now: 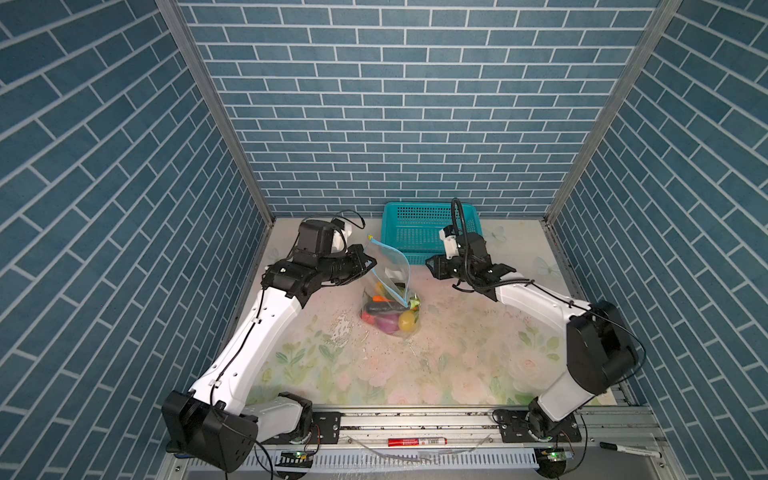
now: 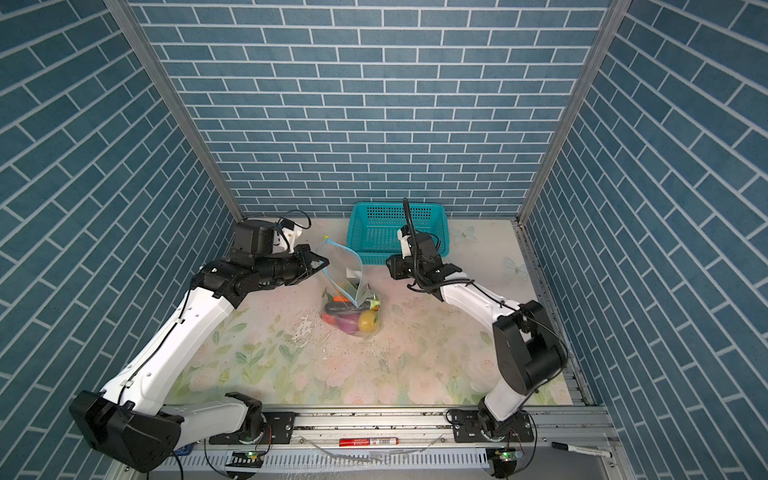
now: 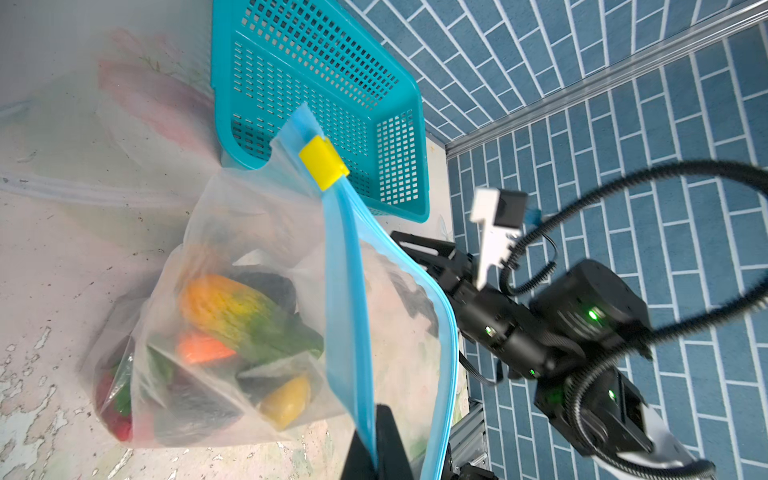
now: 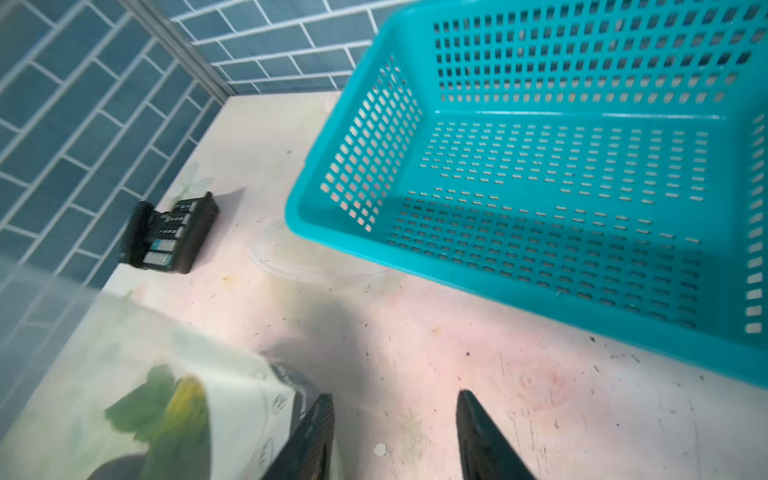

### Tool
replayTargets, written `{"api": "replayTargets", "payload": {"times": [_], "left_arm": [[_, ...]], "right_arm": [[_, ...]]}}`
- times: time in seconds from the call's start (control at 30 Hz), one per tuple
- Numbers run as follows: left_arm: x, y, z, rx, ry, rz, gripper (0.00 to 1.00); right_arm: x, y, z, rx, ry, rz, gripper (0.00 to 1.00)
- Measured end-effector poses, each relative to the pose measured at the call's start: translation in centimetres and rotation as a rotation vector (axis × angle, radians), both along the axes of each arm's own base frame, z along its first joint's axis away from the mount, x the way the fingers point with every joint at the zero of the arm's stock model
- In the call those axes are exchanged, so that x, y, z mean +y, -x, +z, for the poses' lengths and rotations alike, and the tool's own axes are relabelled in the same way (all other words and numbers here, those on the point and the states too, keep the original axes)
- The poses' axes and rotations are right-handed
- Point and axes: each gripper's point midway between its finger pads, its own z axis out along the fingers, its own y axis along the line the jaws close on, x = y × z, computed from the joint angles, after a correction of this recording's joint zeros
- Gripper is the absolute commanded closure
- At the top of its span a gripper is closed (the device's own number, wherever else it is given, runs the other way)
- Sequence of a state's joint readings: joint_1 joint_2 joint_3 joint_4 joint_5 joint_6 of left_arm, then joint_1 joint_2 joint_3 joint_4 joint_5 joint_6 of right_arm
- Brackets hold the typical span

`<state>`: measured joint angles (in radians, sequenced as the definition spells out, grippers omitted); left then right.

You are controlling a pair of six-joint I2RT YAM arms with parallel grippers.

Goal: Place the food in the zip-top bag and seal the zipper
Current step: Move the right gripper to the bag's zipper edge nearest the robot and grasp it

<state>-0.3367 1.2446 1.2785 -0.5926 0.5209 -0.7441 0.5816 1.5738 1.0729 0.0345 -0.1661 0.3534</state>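
as left tool pinches zipper, arm extended

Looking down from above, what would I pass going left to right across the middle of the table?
In a top view: left gripper, pinching the bag's blue edge → zip-top bag → right gripper, jaws open.

- I can read no word or number anywhere.
- Red marker: white label may carry print, too small for me to read.
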Motion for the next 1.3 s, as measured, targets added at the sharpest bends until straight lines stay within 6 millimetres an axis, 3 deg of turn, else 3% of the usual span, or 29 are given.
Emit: {"api": "replayTargets", "payload": {"times": [0.23, 0.47, 0.7, 0.87, 0.97, 1.03, 1.1, 1.17, 1.3], "left_arm": [[-0.1, -0.5, -0.7, 0.022, -0.003, 0.006, 1.0], [-0.2, -0.8, -0.6, 0.025, 0.012, 0.018, 1.0], [-0.2, -1.0, -0.5, 0.029, 0.023, 0.029, 1.0], [-0.3, -1.0, -0.4, 0.031, 0.031, 0.037, 1.0], [-0.3, -1.0, -0.4, 0.032, 0.034, 0.039, 1.0], [-0.2, -0.9, -0.5, 0.033, 0.034, 0.042, 1.0], [-0.1, -0.7, -0.4, 0.031, 0.035, 0.045, 1.0], [0.0, -0.6, -0.3, 0.025, 0.036, 0.048, 1.0], [0.2, -0.2, 0.1, 0.01, 0.037, 0.054, 1.0]], "right_arm": [[-0.8, 5.7, 0.8, -0.183, -0.02, 0.183, 0.54], [-0.7, 10.0, 1.4, -0.374, -0.049, 0.325, 0.53], [2.3, 14.7, 4.6, -0.555, -0.124, 0.459, 0.47], [4.5, 16.5, 6.2, -0.662, -0.166, 0.474, 0.29], [6.1, 16.9, 5.7, -0.7, -0.161, 0.482, 0.19], [7.2, 16.9, 4.5, -0.703, -0.139, 0.489, 0.18], [8.0, 16.7, 3.4, -0.704, -0.112, 0.484, 0.22], [8.6, 16.2, 2.8, -0.716, -0.085, 0.46, 0.33], [8.4, 15.3, 3.4, -0.757, -0.076, 0.399, 0.58]]}}
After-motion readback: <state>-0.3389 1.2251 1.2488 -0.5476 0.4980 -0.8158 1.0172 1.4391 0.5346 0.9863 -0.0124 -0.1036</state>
